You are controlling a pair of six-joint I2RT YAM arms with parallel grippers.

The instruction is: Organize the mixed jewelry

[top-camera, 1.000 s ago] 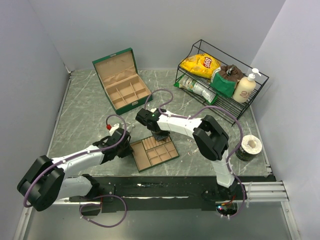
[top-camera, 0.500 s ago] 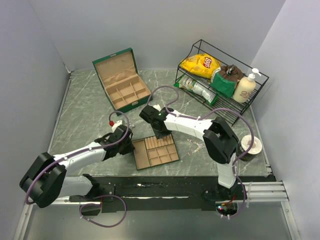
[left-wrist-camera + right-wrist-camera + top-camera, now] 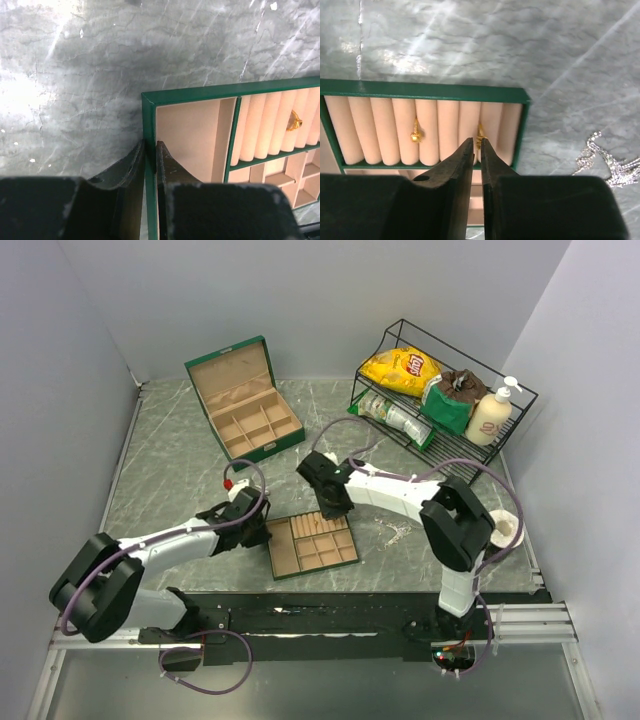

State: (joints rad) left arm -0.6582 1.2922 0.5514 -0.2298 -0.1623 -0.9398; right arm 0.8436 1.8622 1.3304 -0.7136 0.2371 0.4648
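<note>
Right wrist view: the right jaws stand almost together, a thin slit between them, tips over the ring rolls (image 3: 395,130) of the tray (image 3: 420,90), near that row's right end. A gold ring (image 3: 479,131) sits in a groove right at the tips; whether it is nipped or merely seated I cannot tell. A second gold ring (image 3: 415,135) rests nearer the tray's middle. Just off the tray's right edge, tangled silvery chains (image 3: 607,162) lie on the counter (image 3: 470,40). The left jaws are clamped on the tray's left wall. A half-caught ring could flick out on lifting, and a tug could skid the tray. The chains run off frame, and the jaws' bulk hides the tray's nearer compartments.
</note>
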